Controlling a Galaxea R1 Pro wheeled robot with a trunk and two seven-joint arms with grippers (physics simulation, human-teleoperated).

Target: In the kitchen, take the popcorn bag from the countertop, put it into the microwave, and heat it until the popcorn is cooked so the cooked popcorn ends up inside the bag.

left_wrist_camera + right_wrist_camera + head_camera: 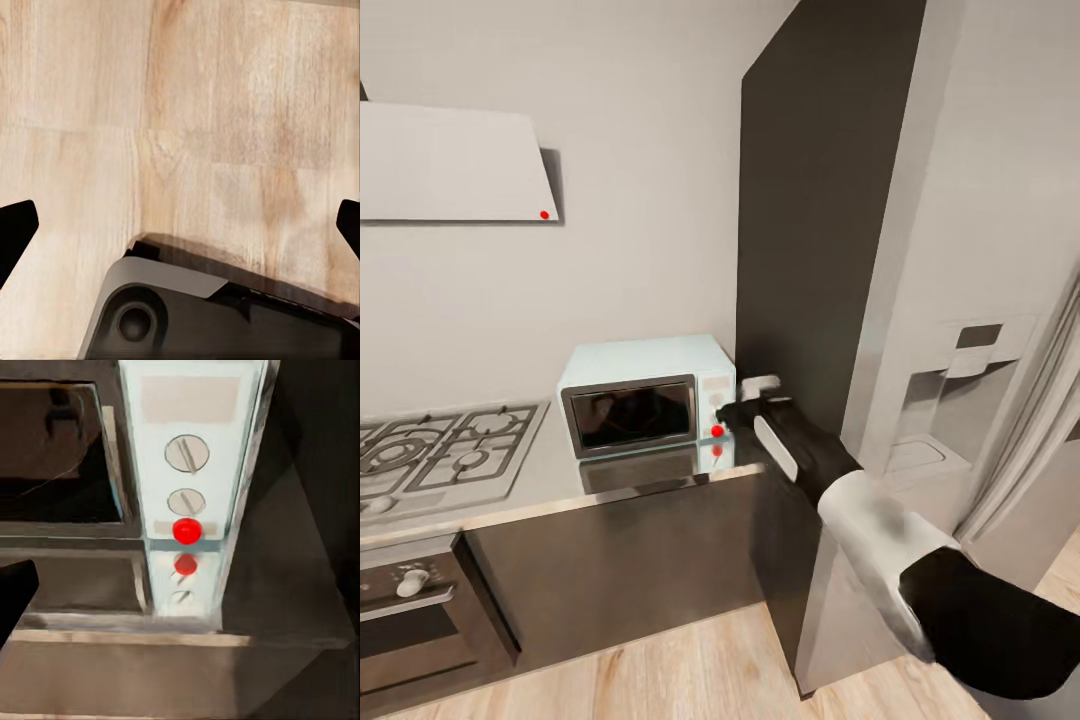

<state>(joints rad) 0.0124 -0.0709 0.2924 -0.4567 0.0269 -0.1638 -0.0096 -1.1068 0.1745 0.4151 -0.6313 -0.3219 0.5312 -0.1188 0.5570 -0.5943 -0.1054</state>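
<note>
The pale mint-white microwave (645, 392) stands on the grey countertop (530, 488) with its dark glass door shut. My right gripper (728, 414) is at its side panel, open, with nothing between the fingers. The right wrist view looks close at that panel (191, 450): two round knobs (187, 454) and a red button (187, 530) below them. One dark finger (15, 592) shows at the picture's edge. The popcorn bag and popcorn are hidden from view. My left gripper (180, 232) hangs open over the wooden floor (225, 112).
A steel gas hob (440, 450) lies left of the microwave, above a steel oven (410, 600). A flat white hood (450, 165) hangs on the wall. A dark tall panel (810, 200) and the grey fridge (960, 300) stand close on the right. My base (210, 315) shows below the left gripper.
</note>
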